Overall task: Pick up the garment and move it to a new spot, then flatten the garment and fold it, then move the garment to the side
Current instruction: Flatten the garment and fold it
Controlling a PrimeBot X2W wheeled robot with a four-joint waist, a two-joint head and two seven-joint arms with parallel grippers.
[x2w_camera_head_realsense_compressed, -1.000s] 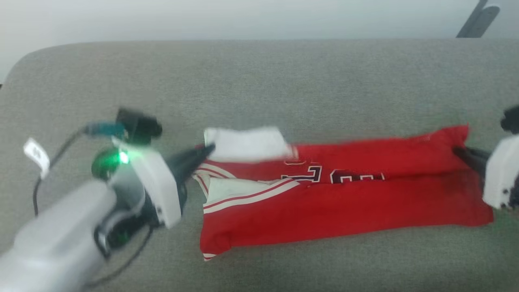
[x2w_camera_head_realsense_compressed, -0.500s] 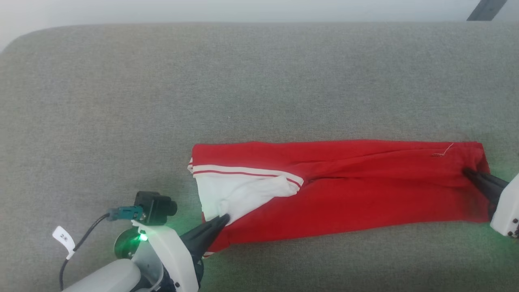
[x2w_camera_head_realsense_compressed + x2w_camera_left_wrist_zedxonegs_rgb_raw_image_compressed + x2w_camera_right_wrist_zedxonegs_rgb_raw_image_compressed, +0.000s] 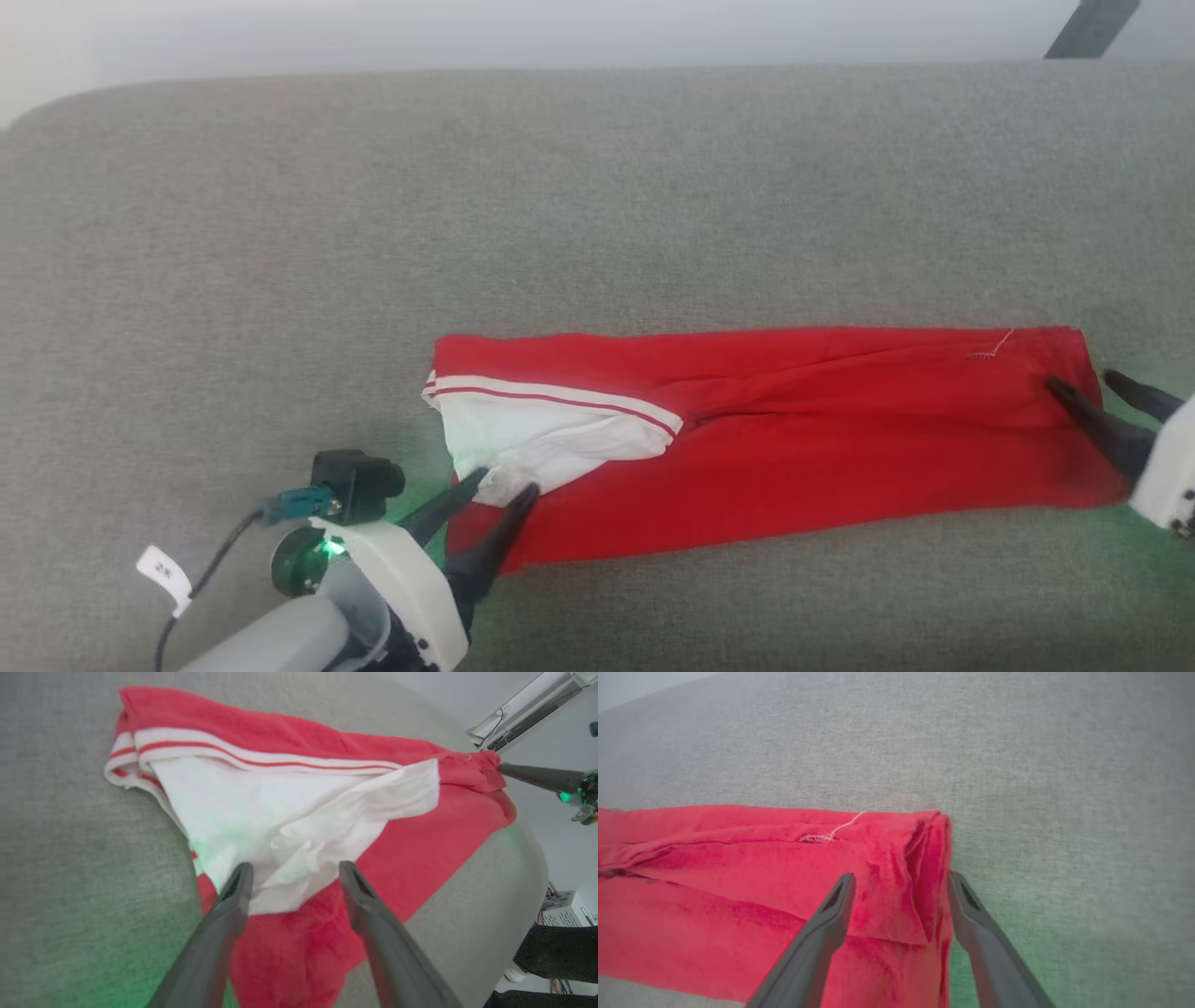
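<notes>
Left gripper was spread, tips straddling the white sleeve end without pinching it. Right gripper was spread too, one finger over the far red edge and one just off it. I saw the garment lying as a long folded strip on the grey cushion.

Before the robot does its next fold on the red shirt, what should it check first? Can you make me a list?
1. The left gripper is open, fingers either side of the white sleeve end: ok.
2. The right gripper is open at the red end of the garment: ok.
3. The garment lies as one long strip on the grey fabric surface: ok.
4. The white sleeve end is smooth: not ok, it is bunched and creased.
5. The layers underneath line up: cannot tell, they are hidden.
</notes>
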